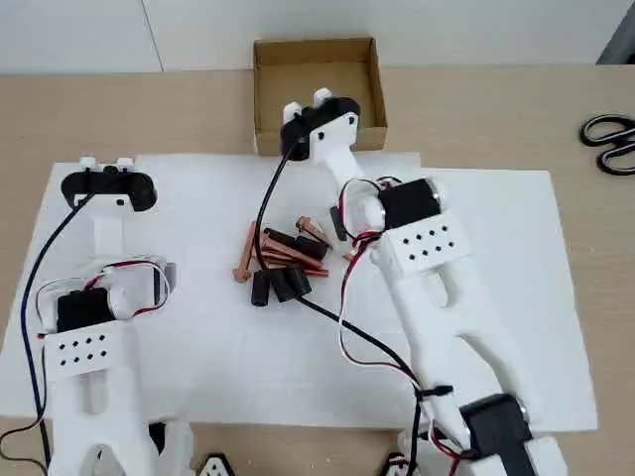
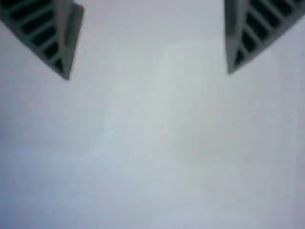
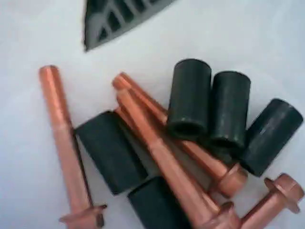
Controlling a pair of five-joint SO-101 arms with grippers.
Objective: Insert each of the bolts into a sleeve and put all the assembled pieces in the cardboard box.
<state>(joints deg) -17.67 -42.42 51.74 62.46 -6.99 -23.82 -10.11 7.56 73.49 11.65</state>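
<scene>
Several copper bolts [image 1: 298,254] and black sleeves [image 1: 281,285] lie in a loose pile mid-table on a white foam sheet [image 1: 198,367]. In the right wrist view one bolt [image 3: 62,143] lies apart, while others [image 3: 162,152] cross under two upright-looking sleeves [image 3: 188,98] [image 3: 230,109]. My right gripper [image 1: 337,226] hovers open just beside the pile, one fingertip [image 3: 102,28] showing, nothing held. The left gripper [image 2: 147,74] stands open over bare foam at the sheet's left. An open cardboard box [image 1: 316,47] sits at the back centre, partly hidden by the right arm.
Black scissors [image 1: 610,142] lie on the wooden table at the far right edge. Cables from the right arm trail across the foam in front of the pile. The pile lies on the foam between the two arms.
</scene>
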